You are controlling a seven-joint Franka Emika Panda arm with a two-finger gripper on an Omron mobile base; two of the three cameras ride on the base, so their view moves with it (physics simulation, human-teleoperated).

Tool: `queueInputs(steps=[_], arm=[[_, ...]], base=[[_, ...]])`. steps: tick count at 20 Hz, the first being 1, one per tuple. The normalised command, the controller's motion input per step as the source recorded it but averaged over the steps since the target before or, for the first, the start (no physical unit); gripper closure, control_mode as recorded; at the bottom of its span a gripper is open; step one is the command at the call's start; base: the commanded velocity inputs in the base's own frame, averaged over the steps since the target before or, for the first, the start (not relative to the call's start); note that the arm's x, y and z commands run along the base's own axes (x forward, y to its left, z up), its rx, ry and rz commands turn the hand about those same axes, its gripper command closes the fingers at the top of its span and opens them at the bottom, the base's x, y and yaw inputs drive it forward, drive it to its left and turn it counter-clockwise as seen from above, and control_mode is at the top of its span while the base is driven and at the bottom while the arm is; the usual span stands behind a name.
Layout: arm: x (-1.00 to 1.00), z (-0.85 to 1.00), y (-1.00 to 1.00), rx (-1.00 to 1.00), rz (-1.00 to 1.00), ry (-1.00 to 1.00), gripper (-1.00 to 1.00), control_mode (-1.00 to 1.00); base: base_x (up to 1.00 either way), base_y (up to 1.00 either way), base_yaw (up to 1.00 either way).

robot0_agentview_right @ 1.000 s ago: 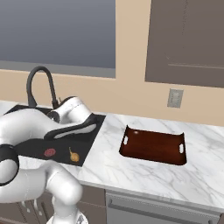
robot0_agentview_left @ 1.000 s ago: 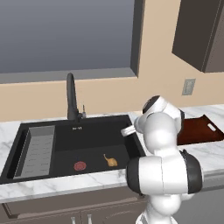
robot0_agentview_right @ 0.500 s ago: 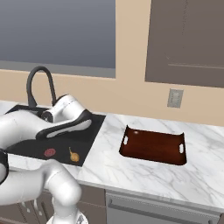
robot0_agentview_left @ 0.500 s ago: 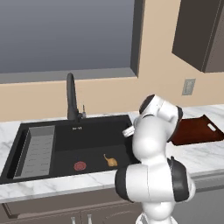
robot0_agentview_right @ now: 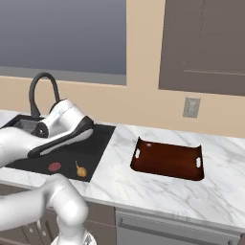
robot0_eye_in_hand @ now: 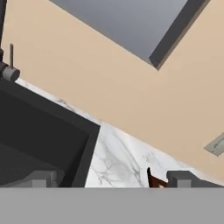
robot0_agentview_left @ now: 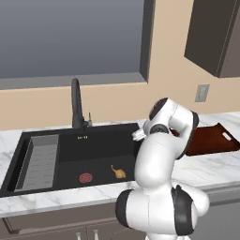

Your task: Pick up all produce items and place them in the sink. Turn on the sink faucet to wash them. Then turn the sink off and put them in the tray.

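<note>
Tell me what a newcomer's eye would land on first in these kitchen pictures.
First the big white robot arm rising in front of the counter, bent over the right end of the black sink. Next the small golden-brown produce bulb lying on the sink floor beside the round red produce item, under the tall dark gooseneck faucet. To the right, the reddish-brown tray sits on the marble counter.

The scene was viewed from behind the arm by two base cameras, left and right, both looking down over the sink [robot0_agentview_left: 70, 154] and tray [robot0_agentview_right: 167, 160]. The hand camera was tilted, close above the counter [robot0_eye_in_hand: 118, 162], facing the wall.
</note>
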Motion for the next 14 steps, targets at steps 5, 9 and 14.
queueInputs(steps=[5,9,14], arm=[[-0.11,0.99,0.46,0.10,-0.01,0.02,-1.00,-1.00],[-0.10,0.97,0.40,0.29,-0.08,0.10,-1.00,-1.00],[-0.10,0.75,0.23,0.40,-0.07,0.12,-1.00,-1.00]], base=[[0.00,0.00,0.00],[0.00,0.00,0.00],[0.00,0.00,0.00]])
